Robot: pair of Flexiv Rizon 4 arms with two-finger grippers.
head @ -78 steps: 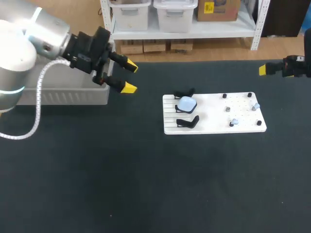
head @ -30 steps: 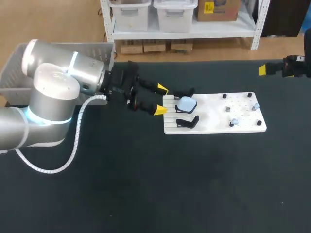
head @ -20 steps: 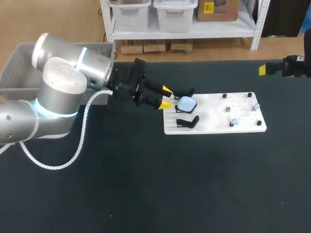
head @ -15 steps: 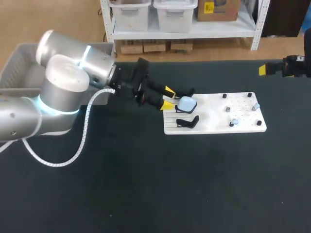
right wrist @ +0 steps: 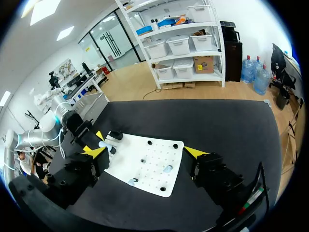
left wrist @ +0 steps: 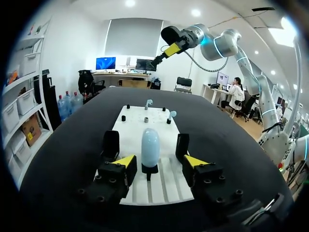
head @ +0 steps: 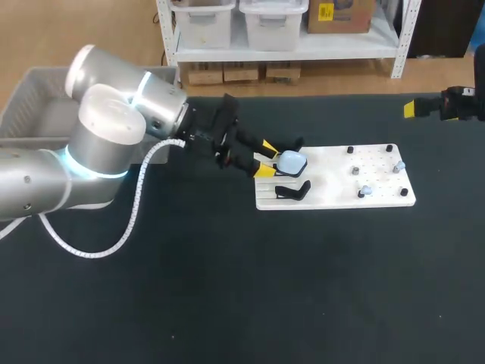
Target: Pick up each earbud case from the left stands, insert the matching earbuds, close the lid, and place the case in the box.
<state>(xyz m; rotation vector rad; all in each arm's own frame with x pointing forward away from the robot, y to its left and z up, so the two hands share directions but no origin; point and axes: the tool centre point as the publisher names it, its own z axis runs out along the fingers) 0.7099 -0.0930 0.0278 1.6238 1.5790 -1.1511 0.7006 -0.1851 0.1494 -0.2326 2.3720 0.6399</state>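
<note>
Straddling the pale blue earbud case (left wrist: 150,145), left gripper (left wrist: 159,162) spread, not touching; empty black stands (left wrist: 111,144) flank it; right gripper (right wrist: 146,152) spread, well apart.

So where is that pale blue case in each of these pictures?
Head view: the case sits at the left end of the white board, just ahead of the left hand.
Left wrist view: the case stands upright between the hand's open fingers, touching neither.
Right wrist view: the case is small, at the board's far end, by the other arm's yellow tips.
Shared landmark: the white board.
</note>
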